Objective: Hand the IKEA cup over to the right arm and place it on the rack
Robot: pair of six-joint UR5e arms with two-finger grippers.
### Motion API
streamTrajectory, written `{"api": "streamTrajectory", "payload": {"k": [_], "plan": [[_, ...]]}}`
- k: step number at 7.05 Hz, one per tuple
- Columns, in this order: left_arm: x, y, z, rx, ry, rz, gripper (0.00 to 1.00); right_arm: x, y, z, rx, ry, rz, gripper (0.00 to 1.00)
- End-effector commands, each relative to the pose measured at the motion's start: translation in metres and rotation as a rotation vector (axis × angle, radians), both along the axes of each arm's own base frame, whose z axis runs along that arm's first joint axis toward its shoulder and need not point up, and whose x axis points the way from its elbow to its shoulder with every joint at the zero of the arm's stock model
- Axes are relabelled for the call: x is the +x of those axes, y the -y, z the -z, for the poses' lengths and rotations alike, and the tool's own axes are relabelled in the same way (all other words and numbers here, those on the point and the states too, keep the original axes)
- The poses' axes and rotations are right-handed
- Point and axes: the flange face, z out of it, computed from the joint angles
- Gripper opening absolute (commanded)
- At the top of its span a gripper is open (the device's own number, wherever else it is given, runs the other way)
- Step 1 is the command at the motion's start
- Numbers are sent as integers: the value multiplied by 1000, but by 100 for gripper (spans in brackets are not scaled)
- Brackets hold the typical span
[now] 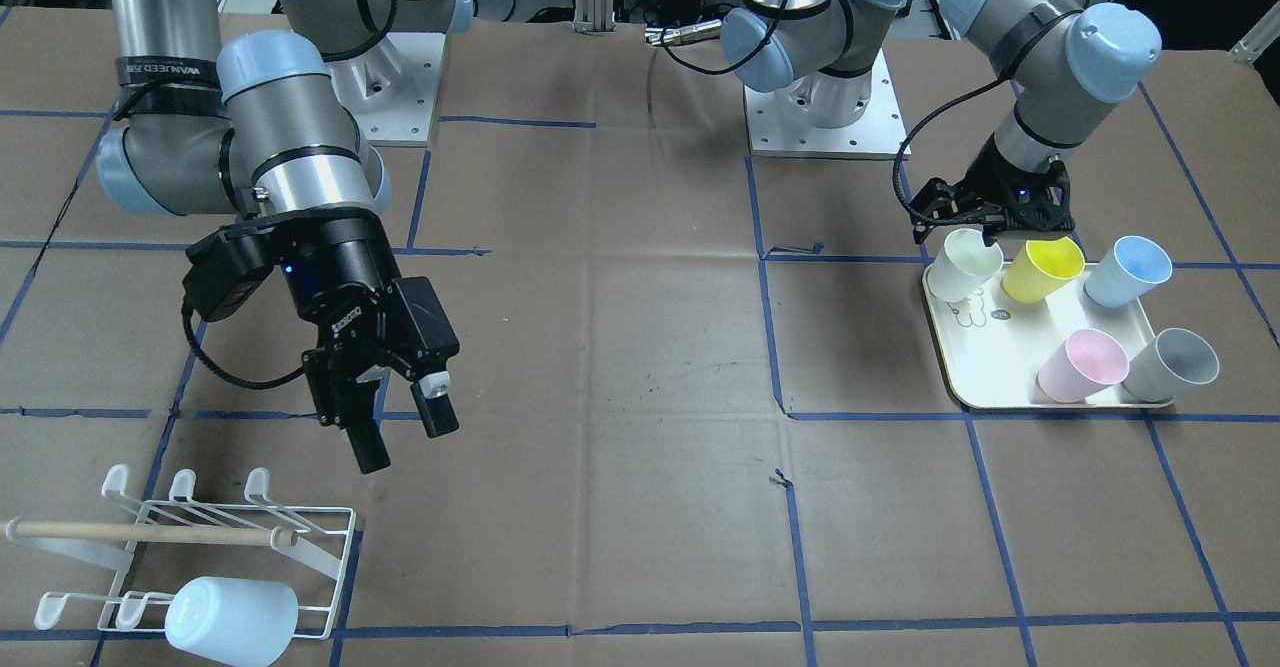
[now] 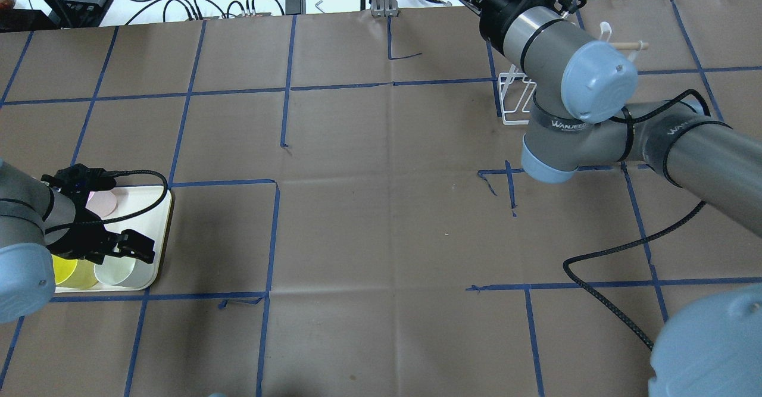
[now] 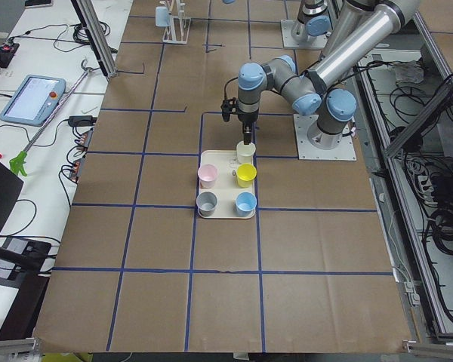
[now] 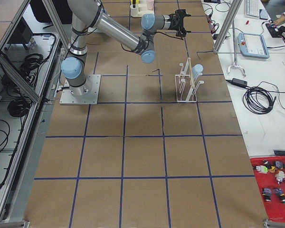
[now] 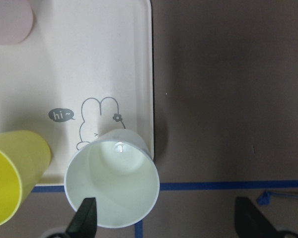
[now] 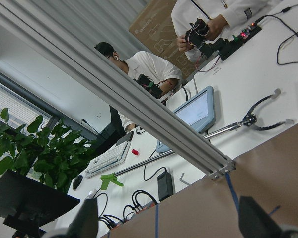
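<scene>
One finger (image 5: 85,220) of the open left jaws sits at the rim of the white cup (image 5: 111,183) on the tray (image 5: 129,59); the right jaws hang open, empty, near the rack (image 1: 150,532)

Just beside the left fingers (image 5: 85,218) you had a yellow cup (image 5: 12,178) standing on the cream tray (image 5: 114,59), with its bunny drawing (image 5: 97,124) ahead of them. A pink cup (image 1: 1082,365), a grey cup (image 1: 1172,367) and a blue cup (image 1: 1128,272) stood farther off on that tray. Blue tape (image 5: 213,186) crossed the brown tabletop (image 5: 228,74) just ahead of the fingers.
</scene>
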Motion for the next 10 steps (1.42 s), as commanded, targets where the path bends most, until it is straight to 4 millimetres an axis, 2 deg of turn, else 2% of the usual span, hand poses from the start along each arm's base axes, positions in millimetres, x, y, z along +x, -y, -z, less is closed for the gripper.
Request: {"api": "streamTrajectory", "payload": {"k": [1,2,3,4,5,6,7,8,9,10], "plan": [[-1,-3,39,-9,9,23,96,31,-26,-3,82,312,30,99],[2,-3,42,14,29,37,96,38,-34,-7,105,469,47,99],[5,-1,36,10,53,36,96,39,-37,1,135,564,61,100],[6,0,32,-1,62,36,93,39,-39,4,134,600,66,100],[5,0,30,-4,62,33,84,39,-39,7,134,604,66,100],[4,0,30,-6,55,30,62,36,-41,4,75,607,71,100],[5,1,28,-11,58,28,35,36,-44,1,47,603,57,100],[7,5,17,-30,69,17,14,36,-43,2,48,603,57,100],[5,3,16,-17,56,16,0,36,-43,2,48,603,57,100],[6,4,15,-18,57,19,0,36,-43,1,46,603,57,100]]}}
